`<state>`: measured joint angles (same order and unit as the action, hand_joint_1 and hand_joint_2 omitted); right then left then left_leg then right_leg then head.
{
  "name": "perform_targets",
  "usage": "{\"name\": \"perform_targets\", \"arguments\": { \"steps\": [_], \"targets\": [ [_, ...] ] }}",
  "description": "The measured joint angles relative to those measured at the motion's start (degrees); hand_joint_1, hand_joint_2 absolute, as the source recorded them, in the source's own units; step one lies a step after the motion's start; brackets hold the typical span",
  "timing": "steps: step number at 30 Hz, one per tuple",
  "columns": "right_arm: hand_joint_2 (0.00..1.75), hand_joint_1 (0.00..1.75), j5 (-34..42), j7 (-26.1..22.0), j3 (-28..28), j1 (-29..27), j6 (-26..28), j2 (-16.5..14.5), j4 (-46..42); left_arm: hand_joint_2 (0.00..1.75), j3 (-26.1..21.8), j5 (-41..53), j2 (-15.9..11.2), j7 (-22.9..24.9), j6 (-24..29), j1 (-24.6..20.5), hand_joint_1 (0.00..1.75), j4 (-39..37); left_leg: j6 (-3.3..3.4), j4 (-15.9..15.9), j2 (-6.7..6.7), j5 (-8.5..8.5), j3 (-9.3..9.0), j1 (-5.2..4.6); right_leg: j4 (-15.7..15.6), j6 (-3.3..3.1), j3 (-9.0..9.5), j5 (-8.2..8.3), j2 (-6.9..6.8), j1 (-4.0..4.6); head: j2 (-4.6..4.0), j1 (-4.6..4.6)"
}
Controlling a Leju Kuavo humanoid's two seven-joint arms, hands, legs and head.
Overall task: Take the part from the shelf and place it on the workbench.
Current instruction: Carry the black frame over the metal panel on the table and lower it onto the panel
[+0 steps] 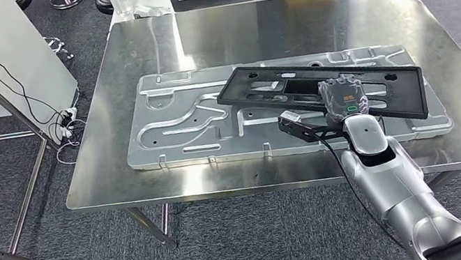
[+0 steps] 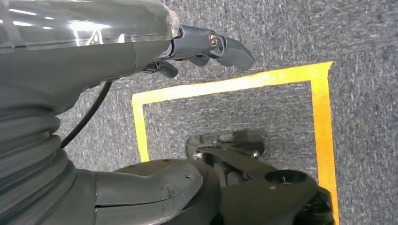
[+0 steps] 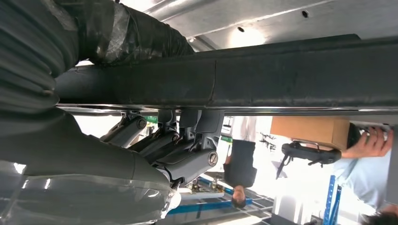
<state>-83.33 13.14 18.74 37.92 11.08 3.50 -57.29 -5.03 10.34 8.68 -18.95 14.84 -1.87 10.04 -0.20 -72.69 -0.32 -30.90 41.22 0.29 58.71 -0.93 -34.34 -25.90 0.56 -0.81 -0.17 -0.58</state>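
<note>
Black frame part is over the surface, gripped at its near edge by the right hand; release remains. Left hand holds nothing, fingers loosely apart.

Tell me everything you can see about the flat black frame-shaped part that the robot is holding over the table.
The flat black frame-shaped part is a long rectangular panel, looking like matte plastic, with a raised rim, cut-out openings and small holes. It lies slanted over the embossed silver sheet-metal panel on the steel workbench. Its far-left end seems to rest on that panel; whether the near edge is raised is unclear. The right hand grips its near long edge; the right wrist view shows fingers over the rim.
</note>
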Motion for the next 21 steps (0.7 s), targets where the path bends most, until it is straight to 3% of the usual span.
{"name": "perform_targets", "arguments": {
  "steps": [2, 4, 8, 10, 12, 13, 14, 15, 16, 18, 19, 21],
  "targets": [
    [1.75, 1.75, -0.1, -0.1, 0.2, 0.1, 0.0, -0.3, 0.1, 1.75, 0.0, 0.0, 0.0, 0.0, 0.0, 0.0, 0.0, 0.0, 0.37, 8.3, -0.01, 4.4, -3.65, -0.02, 0.1, 0.29, 0.44, -0.39, 0.32, 0.08, 0.0, -0.01],
    [1.75, 1.75, -0.2, -0.1, 0.3, 0.4, -0.1, -0.5, 0.3, 1.75, 0.0, 0.0, 0.0, 0.0, 0.0, -0.1, 0.0, 0.0, 0.87, 13.3, -0.03, 5.87, -5.88, -0.18, 0.2, 0.8, 0.41, -0.6, 0.76, 0.22, 0.0, -0.02],
    [1.75, 1.75, -0.4, -0.2, 0.6, 1.0, -0.2, -0.7, 0.6, 1.75, 0.0, 0.1, -0.1, 0.0, 0.0, -0.2, 0.0, 0.0, 1.96, 14.9, 0.62, 5.74, -6.97, -0.07, 0.6, 1.94, 0.2, -0.95, 1.13, 0.22, 0.0, -0.04],
    [1.75, 1.75, -0.4, -0.3, 0.9, 1.4, -0.3, -0.7, 0.8, 1.75, -0.1, 0.3, -0.1, 0.0, 0.0, -0.2, 0.0, 0.0, 2.51, 15.5, 1.17, 5.94, -7.56, 0.08, 5.1, 2.26, -1.9, -3.5, 0.52, 0.19, 0.0, -0.05],
    [1.75, 1.75, -0.4, -0.3, 1.1, 1.6, -0.3, -0.7, 1.2, 1.75, -0.1, 0.4, -0.1, 0.0, 0.0, -0.3, 0.0, 0.0, 2.73, 15.6, 1.53, 5.9, -7.61, 0.04, 12.6, 2.52, -5.82, -6.83, 0.18, 0.0, 0.0, -0.05],
    [1.75, 1.75, -0.3, -0.4, 1.2, 1.5, -0.3, -0.7, 1.4, 1.75, -0.1, 0.4, -0.1, 0.0, 0.0, -0.4, 0.0, 0.0, 2.73, 15.5, 1.61, 5.87, -7.62, 0.04, 15.2, 2.68, -7.26, -7.44, 0.09, -0.22, 0.0, -0.05],
    [1.75, 1.75, -0.3, -0.4, 1.2, 1.5, -0.3, -0.7, 1.6, 1.75, -0.1, 0.4, -0.1, 0.0, 0.1, -0.4, 0.0, 0.0, 2.66, 15.5, 1.63, 5.83, -7.67, 0.08, 15.7, 2.85, -7.69, -6.9, -0.02, -0.46, 0.0, -0.05],
    [1.75, 1.75, -0.2, -0.4, 1.2, 1.5, -0.3, -0.7, 1.8, 1.75, -0.1, 0.5, -0.1, 0.0, 0.2, -0.4, 0.0, 0.0, 2.52, 15.4, 1.61, 5.73, -7.73, 0.15, 14.1, 3.02, -7.0, -5.39, -0.13, -0.72, 0.0, -0.05],
    [1.75, 1.75, -0.2, -0.4, 1.2, 1.6, -0.2, -0.7, 1.9, 1.75, -0.1, 0.5, -0.1, 0.0, 0.2, -0.4, 0.0, 0.0, 2.28, 15.1, 1.59, 5.56, -7.78, 0.26, 10.5, 3.22, -5.26, -3.21, -0.22, -1.0, 0.0, -0.05],
    [1.75, 1.75, -0.1, -0.5, 1.2, 1.7, -0.2, -0.7, 2.1, 1.75, -0.1, 0.5, -0.1, 0.1, 0.3, -0.4, 0.0, 0.0, 1.56, 14.4, 1.47, 5.05, -7.58, 0.26, 3.7, 3.4, -1.91, -0.55, -0.16, -1.22, 0.0, -0.03],
    [1.75, 1.75, -0.1, -0.5, 1.2, 1.7, -0.2, -0.7, 2.2, 1.75, -0.1, 0.5, -0.1, 0.0, 0.4, -0.4, 0.0, 0.0, 1.19, 14.0, 1.38, 4.86, -7.41, 0.2, 1.8, 3.25, -1.03, -0.12, -0.1, -1.18, 0.0, -0.01],
    [1.75, 1.75, 0.0, -0.6, 1.2, 1.6, -0.2, -0.7, 2.5, 1.75, -0.1, 0.6, -0.2, -0.1, 0.5, -0.5, 0.0, 0.0, 0.6, 13.9, 1.18, 4.82, -7.22, 0.21, 1.4, 2.41, -1.01, -0.31, -0.09, -0.83, 0.0, 0.05]
  ]
}}
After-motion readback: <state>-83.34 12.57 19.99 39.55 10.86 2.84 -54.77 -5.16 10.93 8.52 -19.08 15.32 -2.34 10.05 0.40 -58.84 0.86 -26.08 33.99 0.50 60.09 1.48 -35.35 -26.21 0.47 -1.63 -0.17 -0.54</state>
